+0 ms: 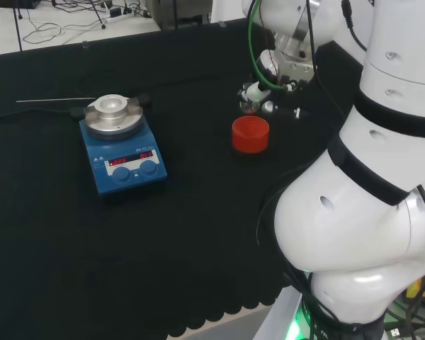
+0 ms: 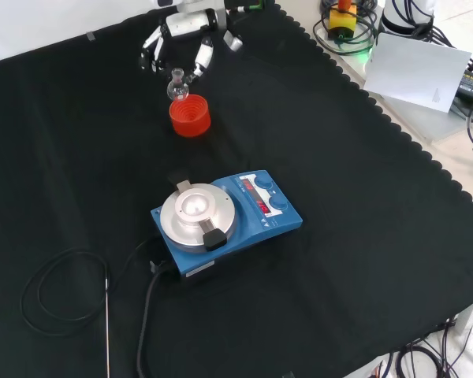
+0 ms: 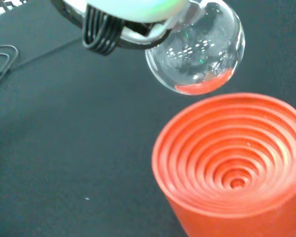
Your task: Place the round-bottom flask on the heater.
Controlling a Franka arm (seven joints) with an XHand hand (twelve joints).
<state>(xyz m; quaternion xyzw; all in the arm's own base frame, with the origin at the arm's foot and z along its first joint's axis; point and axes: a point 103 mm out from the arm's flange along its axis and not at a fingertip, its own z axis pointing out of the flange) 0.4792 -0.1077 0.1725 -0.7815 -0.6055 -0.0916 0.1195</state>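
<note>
A clear round-bottom flask [image 3: 200, 52] hangs in the air just above and beside the red ribbed stand [image 3: 232, 163], its bulb reflecting the red. My hand [image 2: 181, 35] is shut on its neck, with fingers [image 3: 123, 19] curled over the top of the glass. In the front view the flask [image 2: 178, 85] hangs right behind the stand [image 2: 190, 115], under the hand. From the head view, the flask [image 1: 250, 105] and hand [image 1: 280, 67] are just beyond the stand [image 1: 250, 134]. The blue heater [image 1: 124, 159] with its bare silver plate [image 2: 197, 214] stands well apart from them.
A thin metal probe [image 1: 53, 100] and a looped black cable [image 2: 63, 291] lie by the heater. The cloth's scalloped edge [image 2: 394, 134] runs along the right of the front view, with a white sheet [image 2: 418, 71] beyond it. Open black cloth lies between stand and heater.
</note>
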